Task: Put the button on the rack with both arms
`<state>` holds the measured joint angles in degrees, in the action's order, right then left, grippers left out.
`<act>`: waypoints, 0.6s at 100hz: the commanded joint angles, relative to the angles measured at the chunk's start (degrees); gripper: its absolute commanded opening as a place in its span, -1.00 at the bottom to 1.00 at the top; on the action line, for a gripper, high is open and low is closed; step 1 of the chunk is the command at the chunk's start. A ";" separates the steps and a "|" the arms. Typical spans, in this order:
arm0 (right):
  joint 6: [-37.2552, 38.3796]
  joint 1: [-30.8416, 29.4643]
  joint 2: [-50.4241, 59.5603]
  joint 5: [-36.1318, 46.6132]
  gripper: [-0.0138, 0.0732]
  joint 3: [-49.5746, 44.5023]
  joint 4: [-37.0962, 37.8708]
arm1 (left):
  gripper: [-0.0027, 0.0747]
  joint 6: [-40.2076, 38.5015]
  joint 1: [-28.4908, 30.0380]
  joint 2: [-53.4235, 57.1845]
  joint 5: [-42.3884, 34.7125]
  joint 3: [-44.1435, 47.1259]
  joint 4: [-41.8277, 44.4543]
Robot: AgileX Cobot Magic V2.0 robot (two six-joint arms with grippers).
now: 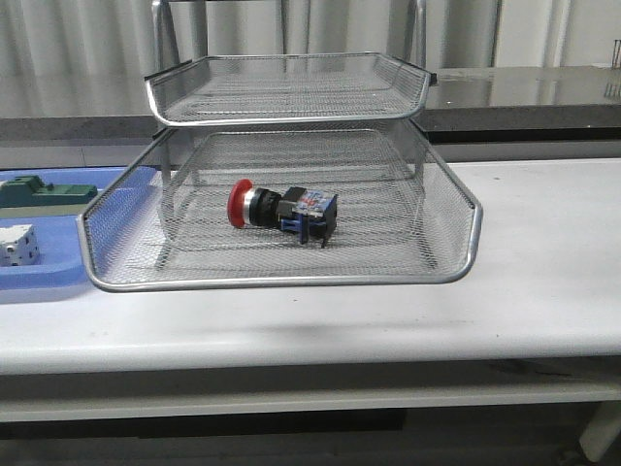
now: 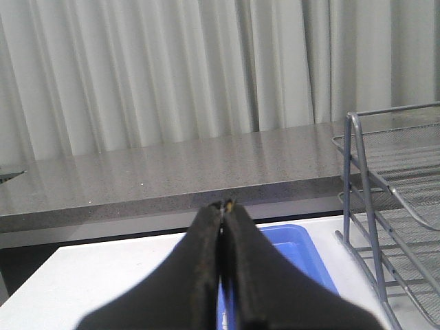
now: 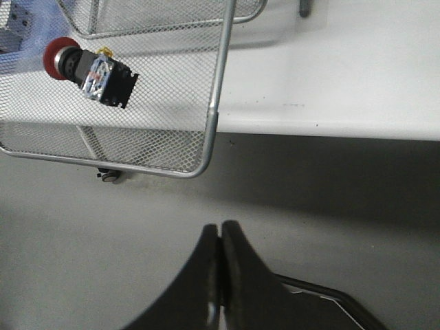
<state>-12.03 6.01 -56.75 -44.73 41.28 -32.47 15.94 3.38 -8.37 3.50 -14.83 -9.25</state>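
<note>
Straight ahead in the front view, the rack [image 1: 291, 175] stands on the white table [image 1: 543, 282], with its lower wire tray pulled forward toward the table's near edge and a smaller upper tray above it. The button [image 1: 281, 209] lies on its side on the mesh floor of that lower tray, red head pointing left, blue-black block to the right, nothing else in the tray with it. Just left of the rack sits a blue tray [image 1: 49, 277]; it holds a green block [image 1: 44, 192] and, nearer the front, a white dotted cube [image 1: 17, 245]. Behind the table runs a grey counter [image 1: 524, 92] backed by pale curtains [image 1: 87, 39]. Neither arm shows in this view.

From the left wrist view, the left gripper [image 2: 225, 206] has its dark fingers pressed together with nothing between them. Beyond it lie the blue tray [image 2: 295, 251] and the table, with the rack's frame and stacked trays [image 2: 385, 192] off to one side, well apart from the fingers. The counter and curtains fill the background.

From the right wrist view, the right gripper [image 3: 220, 230] is likewise clamped closed and empty, hanging over grey floor [image 3: 82, 234] off the table edge. The rack's lower tray [image 3: 213, 103] overhangs that edge, and the button [image 3: 89, 69] rests inside it, far from the fingers.
</note>
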 commanded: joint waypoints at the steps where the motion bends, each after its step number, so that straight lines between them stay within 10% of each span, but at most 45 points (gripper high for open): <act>1: -2.20 1.02 -2.68 3.01 -0.84 1.81 -3.29 | -0.99 -0.55 0.06 -0.62 -4.54 -1.47 -0.69; 60: -2.44 20.64 -19.19 12.20 -0.84 1.81 -9.04 | -0.99 -0.55 0.06 -0.62 -4.54 -1.47 -0.69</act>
<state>-13.77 24.75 -75.37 -35.31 41.28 -38.81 15.94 3.38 -8.37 3.50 -14.83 -9.25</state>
